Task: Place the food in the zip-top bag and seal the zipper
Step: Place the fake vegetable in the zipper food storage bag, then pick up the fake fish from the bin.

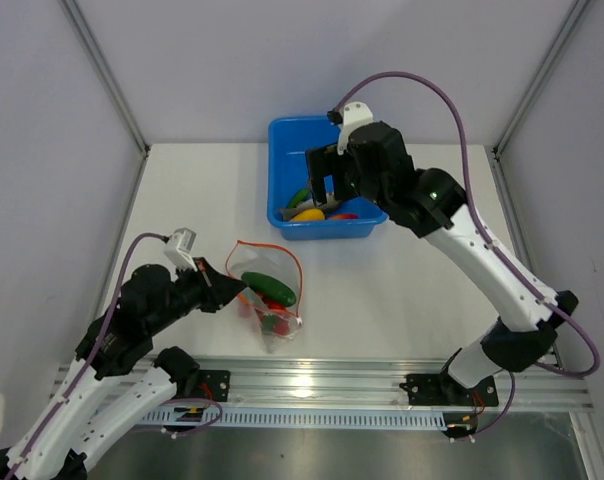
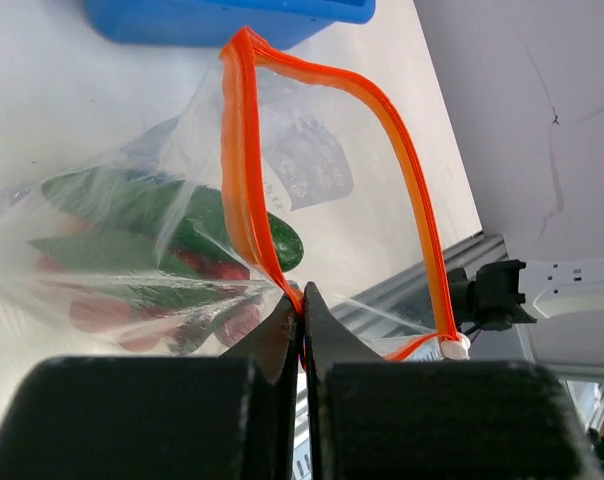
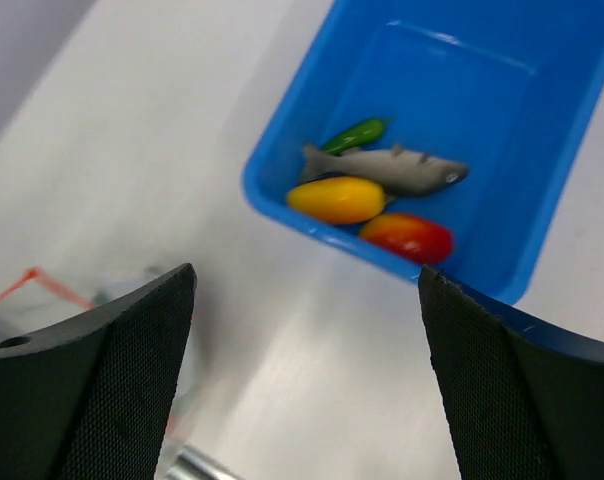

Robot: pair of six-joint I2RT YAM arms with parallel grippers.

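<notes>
1. Left claw (image 2: 302,302) is closed tight, with its two fingers pinching the orange zipper (image 2: 414,185) partway along one side of the mouth.
2. From this claw the zip-top bag (image 2: 132,215) spreads forward on the bench (image 1: 402,290), and its mouth stands open in a loop above the fingers.
3. Inside the bag, just ahead of the left claw, lie a green cucumber (image 2: 274,238) and small red tomatoes (image 2: 102,312).
4. Right claw (image 3: 304,275) is wide open and holds nothing.
5. It hangs over the blue tub (image 3: 462,100), well apart from the bag.
6. Below and ahead of the right claw, in the tub, are a grey fish (image 3: 392,168), a yellow fruit (image 3: 337,199), a red tomato (image 3: 407,237) and a green piece (image 3: 354,133), all close together.
</notes>
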